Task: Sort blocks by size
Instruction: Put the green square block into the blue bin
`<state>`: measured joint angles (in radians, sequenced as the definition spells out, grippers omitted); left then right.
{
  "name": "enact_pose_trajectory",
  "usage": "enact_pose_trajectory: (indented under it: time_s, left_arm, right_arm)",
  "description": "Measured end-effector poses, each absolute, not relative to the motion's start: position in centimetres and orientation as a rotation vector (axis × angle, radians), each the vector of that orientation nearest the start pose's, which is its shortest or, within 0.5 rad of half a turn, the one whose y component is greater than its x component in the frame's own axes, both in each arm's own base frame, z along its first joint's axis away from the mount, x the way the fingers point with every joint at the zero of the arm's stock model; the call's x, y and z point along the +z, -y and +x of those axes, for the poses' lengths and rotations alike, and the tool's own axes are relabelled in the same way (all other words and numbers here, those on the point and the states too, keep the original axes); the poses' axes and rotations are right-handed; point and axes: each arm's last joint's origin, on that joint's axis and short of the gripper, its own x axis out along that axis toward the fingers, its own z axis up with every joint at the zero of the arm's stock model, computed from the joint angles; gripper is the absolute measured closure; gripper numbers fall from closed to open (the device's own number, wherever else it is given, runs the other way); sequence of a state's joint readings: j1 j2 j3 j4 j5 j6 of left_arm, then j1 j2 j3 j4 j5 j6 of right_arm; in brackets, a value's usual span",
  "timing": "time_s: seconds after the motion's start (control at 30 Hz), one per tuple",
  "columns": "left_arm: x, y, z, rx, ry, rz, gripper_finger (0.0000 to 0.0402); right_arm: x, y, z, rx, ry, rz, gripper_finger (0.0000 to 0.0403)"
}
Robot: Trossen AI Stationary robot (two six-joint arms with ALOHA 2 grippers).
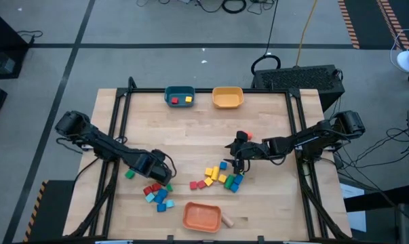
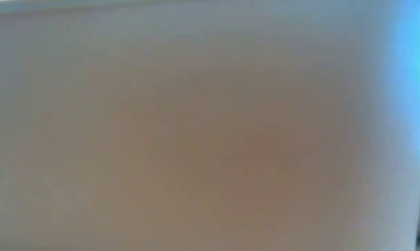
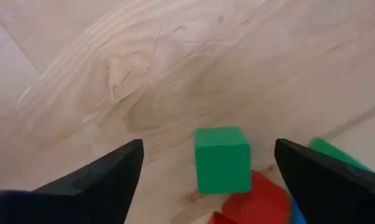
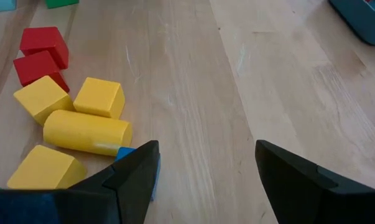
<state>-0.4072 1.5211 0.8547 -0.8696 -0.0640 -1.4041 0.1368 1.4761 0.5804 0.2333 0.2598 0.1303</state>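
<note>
2 dark jointed arms (image 1: 106,144), black wedge-shaped fingers (image 3: 100,180)

Light wood desk (image 1: 190,132). Block cluster (image 1: 221,176) just below right pincer (image 1: 238,161); second cluster (image 1: 157,193) beside left pincer (image 1: 165,177), green cube (image 1: 129,174) on its other side. Orange bowl (image 1: 202,217) at near edge, teal bowl (image 1: 179,97) and yellow bowl (image 1: 227,97) far.

The high view looks straight down on the whole table (image 1: 204,122). The low view is a blank blur. Each wrist view looks down close on the wood past its own fingers; the right one shares the yellow blocks (image 4: 81,118) with the high view
</note>
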Motion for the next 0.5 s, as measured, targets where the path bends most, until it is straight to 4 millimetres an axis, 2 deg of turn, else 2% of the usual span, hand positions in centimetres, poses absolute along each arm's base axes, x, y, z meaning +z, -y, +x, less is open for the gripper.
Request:
enact_pose_trajectory:
  time_s: [0.5]
  left_arm:
    - [15.54, 9.54, 22.40, 0.778, -1.408, -0.732, 0.0155]
  right_arm:
    - [15.37, -2.95, 26.89, -0.164, -0.640, 0.006, 0.0149]
